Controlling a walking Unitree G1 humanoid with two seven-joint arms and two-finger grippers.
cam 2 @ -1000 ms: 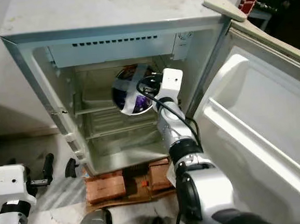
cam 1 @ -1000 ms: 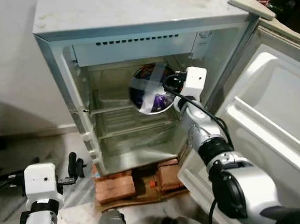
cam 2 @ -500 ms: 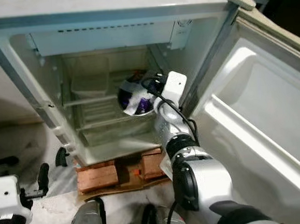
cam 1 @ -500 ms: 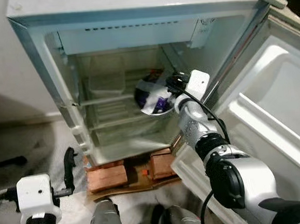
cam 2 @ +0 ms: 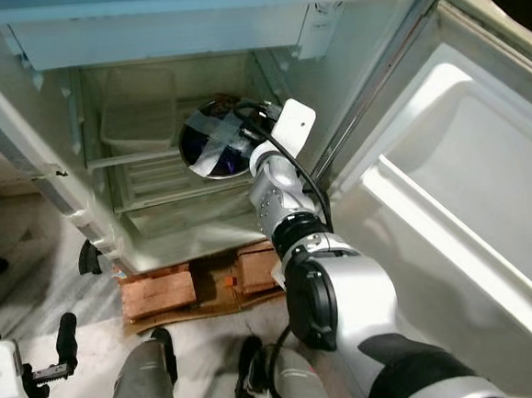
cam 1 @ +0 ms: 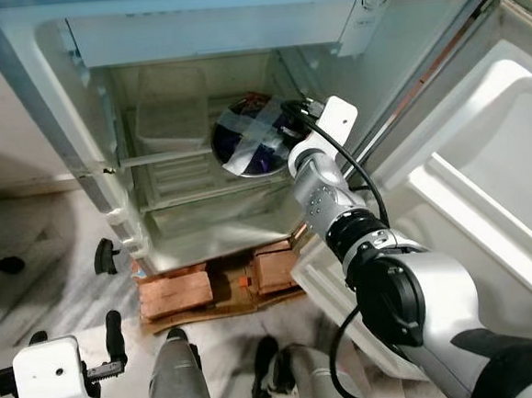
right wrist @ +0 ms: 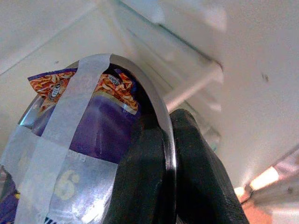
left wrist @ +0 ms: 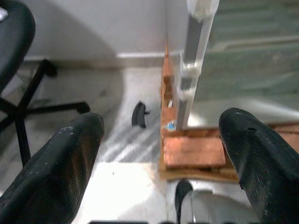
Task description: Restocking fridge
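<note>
Fridge point(cam 1: 108, 188) stands open before me, its white door point(cam 1: 487, 200) swung wide to my right. It rests on reddish bricks point(cam 1: 174, 294) laid over a board on the pale marbled floor point(cam 1: 41, 272). My right claw point(cam 1: 288, 128) reaches into the fridge cavity, its two black fingers point(right wrist: 187, 158) pinched on the rim of a round metal bowl point(cam 1: 250, 137). The bowl is tilted on edge with its open face toward me, held in the air above the wire shelf point(cam 1: 186, 178), near the right inner wall. Inside the bowl I see a purple and orange snack packet point(right wrist: 93, 116), strapped in with crossed strips of pale tape point(right wrist: 60, 135). A clear plastic tray point(cam 1: 170, 124) sits at the back left of the shelf. My left claw point(left wrist: 163, 154) hangs low outside the fridge, fingers spread apart and gripping nothing, pointing at the floor beside the fridge's lower left corner. A small black object point(left wrist: 138, 115) lies on the floor there, and a black chair base point(left wrist: 28, 102) stands well apart from it.
</note>
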